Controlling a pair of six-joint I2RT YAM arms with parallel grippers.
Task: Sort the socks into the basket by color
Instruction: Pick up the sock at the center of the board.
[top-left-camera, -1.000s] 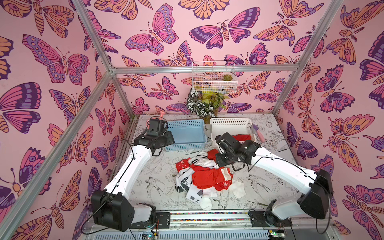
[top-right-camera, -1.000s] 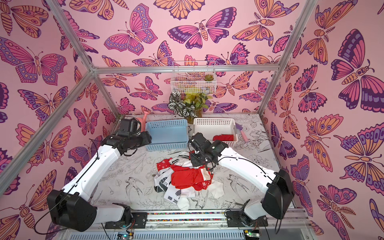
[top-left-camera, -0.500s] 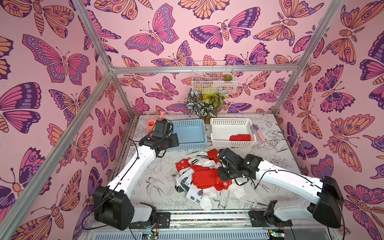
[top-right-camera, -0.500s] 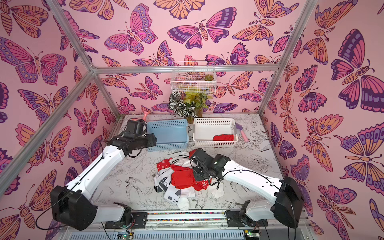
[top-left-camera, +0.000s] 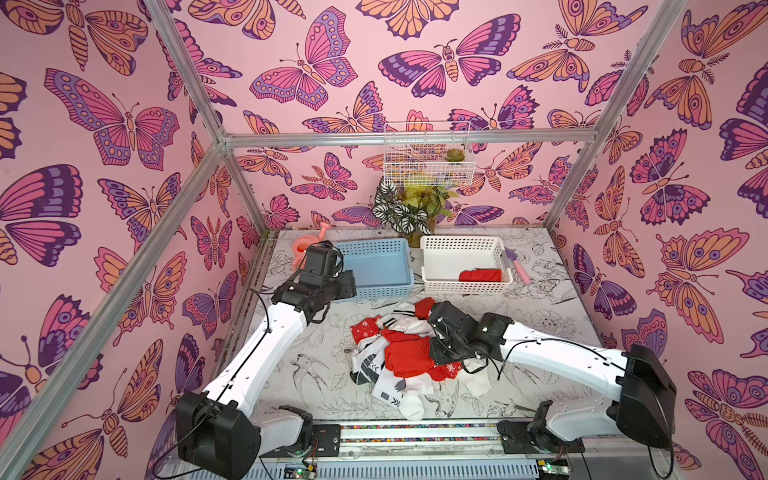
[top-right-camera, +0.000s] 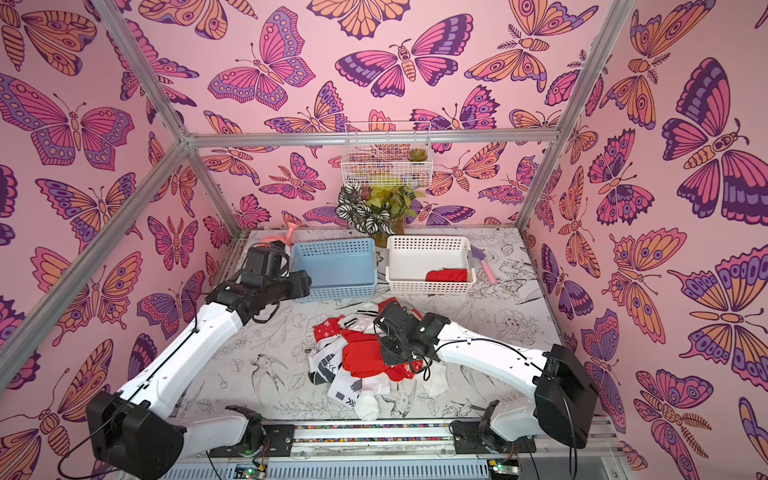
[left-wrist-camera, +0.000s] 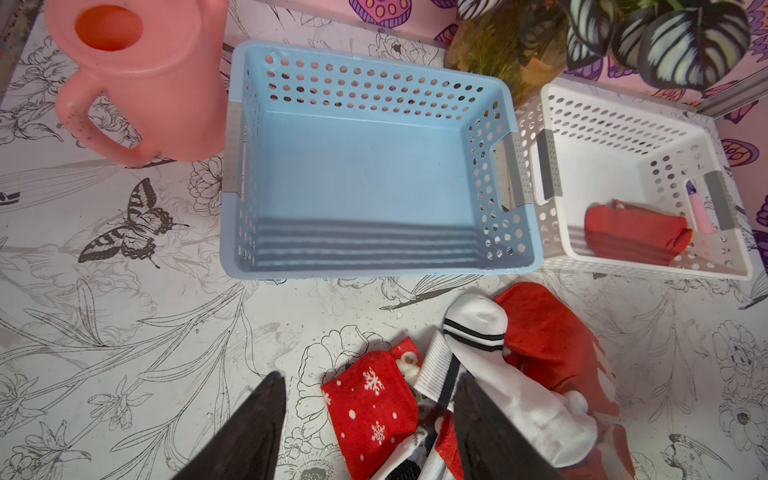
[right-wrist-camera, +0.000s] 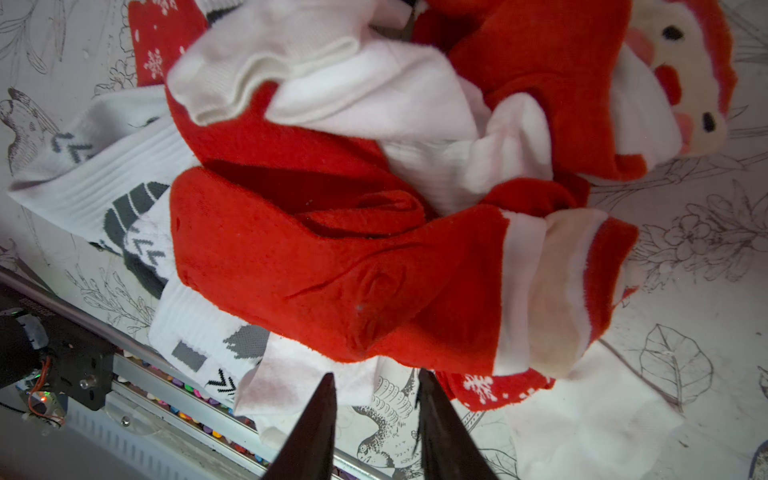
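Your left tool (left-wrist-camera: 370, 376) hangs released by the blue basket (top-left-camera: 372, 249). Your right tool (right-wrist-camera: 377, 374), parted and empty, hovers over the sock pile (top-left-camera: 405, 357). A red sock (top-left-camera: 480, 275) lies in the white basket (top-left-camera: 461, 249), at one o'clock from the pile.

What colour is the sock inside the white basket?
Red. The sock shows best in the left wrist view.

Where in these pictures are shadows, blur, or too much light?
Left wrist view: striped shadows cross the floor of the blue basket; the fingers look dark and soft. Right wrist view: the white socks are washed out. Both top views: even light, sharp detail.
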